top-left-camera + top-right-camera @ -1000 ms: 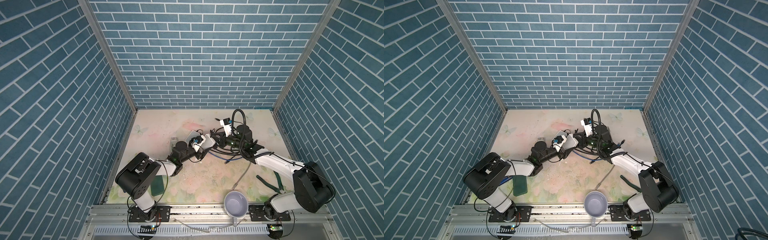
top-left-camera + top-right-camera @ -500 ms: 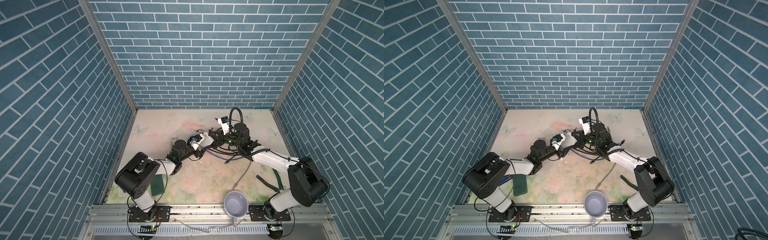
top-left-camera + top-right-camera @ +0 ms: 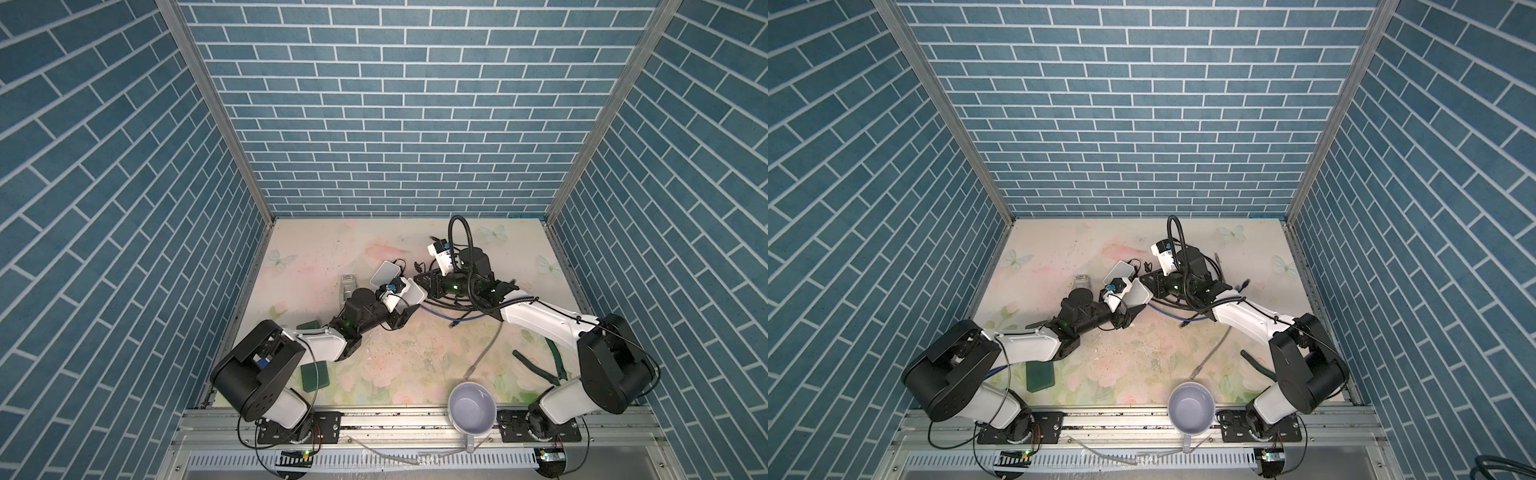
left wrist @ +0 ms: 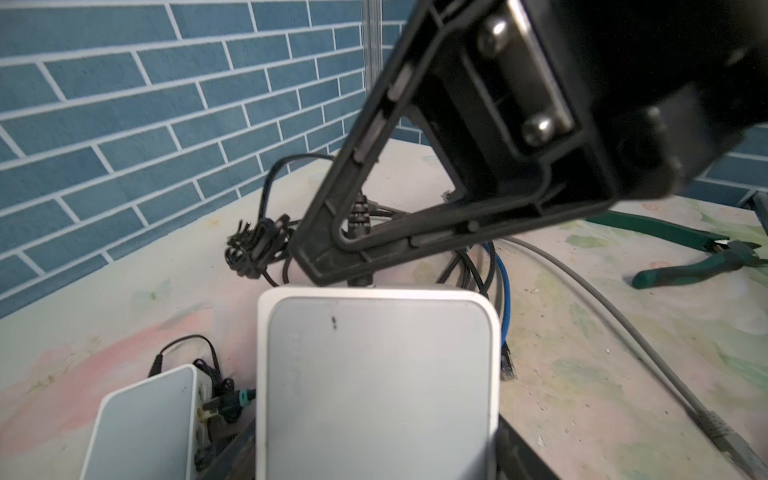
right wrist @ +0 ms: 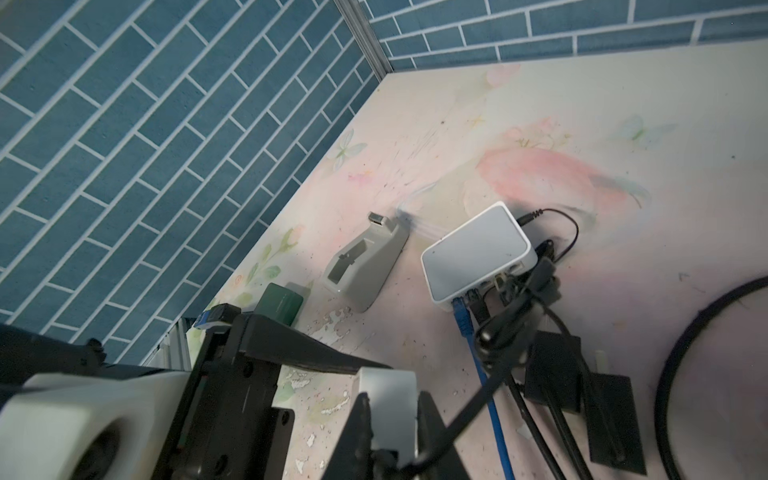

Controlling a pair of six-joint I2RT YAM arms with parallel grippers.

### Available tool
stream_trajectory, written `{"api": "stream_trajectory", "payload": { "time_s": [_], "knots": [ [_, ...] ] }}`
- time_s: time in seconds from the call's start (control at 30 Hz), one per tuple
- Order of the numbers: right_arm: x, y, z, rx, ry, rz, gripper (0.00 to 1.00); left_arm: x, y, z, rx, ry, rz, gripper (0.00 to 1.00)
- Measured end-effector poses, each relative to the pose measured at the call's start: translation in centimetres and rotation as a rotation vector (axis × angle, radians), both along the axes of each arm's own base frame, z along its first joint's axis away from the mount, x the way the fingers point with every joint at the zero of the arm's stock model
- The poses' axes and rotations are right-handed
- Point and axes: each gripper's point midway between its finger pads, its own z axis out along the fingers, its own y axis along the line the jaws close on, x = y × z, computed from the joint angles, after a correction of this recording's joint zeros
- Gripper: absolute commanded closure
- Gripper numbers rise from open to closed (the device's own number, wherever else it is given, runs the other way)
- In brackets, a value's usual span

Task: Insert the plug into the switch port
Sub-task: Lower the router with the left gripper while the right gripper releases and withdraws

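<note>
floral surface (image 3: 374,365), midway between side edges: left gripper (image 3: 409,311) clamps the switch (image 4: 374,374), likely to brace it for insertion. whether the right gripper (image 3: 427,284) grips the plug (image 4: 360,218), i cannot tell.

Blue brick walls (image 3: 395,124), pastel floral table (image 3: 415,361).
White grout lines the walls; pink blooms, green leaves and pale butterflies cover the table. The switch (image 4: 374,386) is white with a grey top, beside a blue cable (image 5: 493,415), a grey cable (image 3: 484,353), green-handled pliers (image 3: 534,365), a lavender mug (image 3: 473,409) and black-and-white arms (image 3: 540,322).

Smooth matt plastic switch (image 4: 374,382), scuffed flaking tabletop (image 4: 582,374)
</note>
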Motion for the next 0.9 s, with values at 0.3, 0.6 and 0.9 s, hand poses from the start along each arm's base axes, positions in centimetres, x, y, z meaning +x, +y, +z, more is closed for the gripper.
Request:
{"api": "stream_trajectory", "payload": {
  "time_s": [0.3, 0.6, 0.9],
  "knots": [
    [0.5, -3.6, -2.6, -0.141, 0.069, -0.065, 0.65, -1.0, 1.6, -5.0, 0.169, 0.268, 0.106, 0.62],
    [1.4, -7.2, -0.5, -0.213, -0.027, -0.15, 0.63, -2.2, 3.7, -9.8, 0.264, 0.521, 0.232, 0.54],
    [4.5, -14.5, -4.8, -0.474, 0.081, -0.387, 0.62, -2.2, 3.9, -10.1, 0.238, 0.618, 0.298, 0.34]
  ]
}}
